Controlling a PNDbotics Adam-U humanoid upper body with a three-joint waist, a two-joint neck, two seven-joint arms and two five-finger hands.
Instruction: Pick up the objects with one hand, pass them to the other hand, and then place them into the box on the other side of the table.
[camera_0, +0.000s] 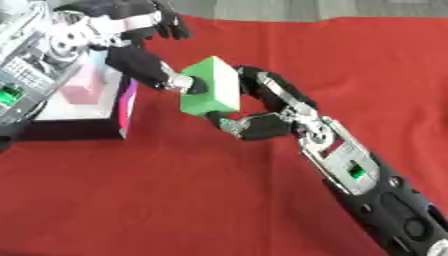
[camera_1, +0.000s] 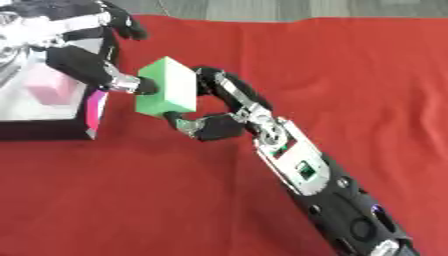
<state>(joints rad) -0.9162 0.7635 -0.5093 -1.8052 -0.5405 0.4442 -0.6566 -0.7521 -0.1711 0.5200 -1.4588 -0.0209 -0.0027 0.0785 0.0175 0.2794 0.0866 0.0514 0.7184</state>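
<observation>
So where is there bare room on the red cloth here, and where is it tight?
The red cloth lies bare beyond and to the right of the right hand, and along the near side left of that arm, in front of the box. It is crowded between box and right hand: there the left hand touches and the right hand grips the green block. A pink block sits in the box.

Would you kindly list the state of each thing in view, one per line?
green block: off the table, held in the right hand beside the box.
right hand: fingers and thumb curled round the green block.
left hand: fingers touching the green block's left face.
box: open, on the red cloth at the left.
pink block: lying inside the box.
red cloth: spread flat.
</observation>
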